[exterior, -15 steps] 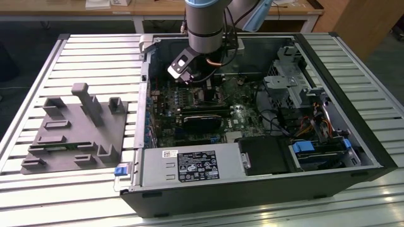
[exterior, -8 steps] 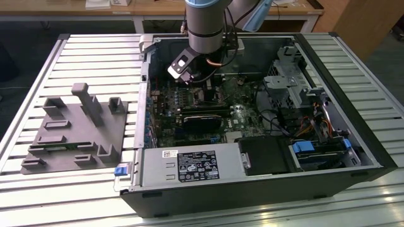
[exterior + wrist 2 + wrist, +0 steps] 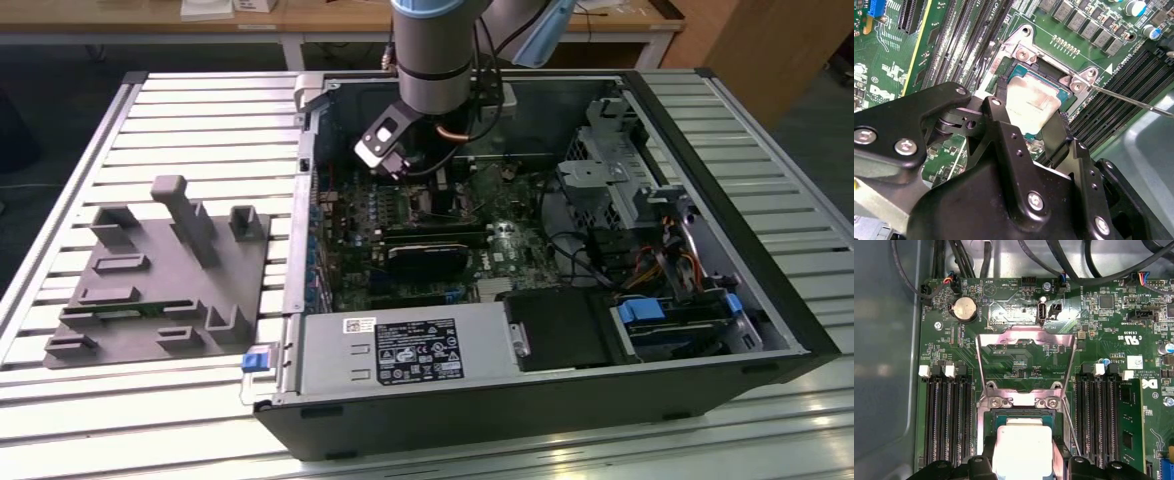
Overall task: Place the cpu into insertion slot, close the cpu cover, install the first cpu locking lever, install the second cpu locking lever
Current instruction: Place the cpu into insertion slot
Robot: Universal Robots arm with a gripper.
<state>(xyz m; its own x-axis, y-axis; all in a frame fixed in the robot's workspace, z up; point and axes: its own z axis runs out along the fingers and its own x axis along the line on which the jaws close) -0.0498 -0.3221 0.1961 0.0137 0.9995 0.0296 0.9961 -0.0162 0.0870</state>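
The cpu (image 3: 1021, 450), a pale square chip, sits between the two black fingers (image 3: 985, 462) of my gripper (image 3: 1021, 456), which is shut on its opposite edges. It hangs over or in the insertion slot (image 3: 1019, 415); whether it is seated I cannot tell. In the second wrist view the cpu (image 3: 1031, 105) covers most of the insertion slot (image 3: 1046, 80), with the gripper (image 3: 1029, 120) around it. The cpu cover (image 3: 1024, 336), a silvery frame with a window, stands flipped open beyond the socket. A thin locking lever (image 3: 1134, 102) sticks out loose beside the socket. In the exterior view the gripper (image 3: 400, 160) is down inside the open computer case (image 3: 787, 330).
Long black memory slots (image 3: 946, 420) flank the socket on both sides. Cables (image 3: 1064, 260) run along the board's far edge. A long black block (image 3: 427, 252) lies on the board, with the power supply (image 3: 400, 350) and drive cage (image 3: 614, 170) nearby. A grey fixture (image 3: 160, 270) lies on the slatted table.
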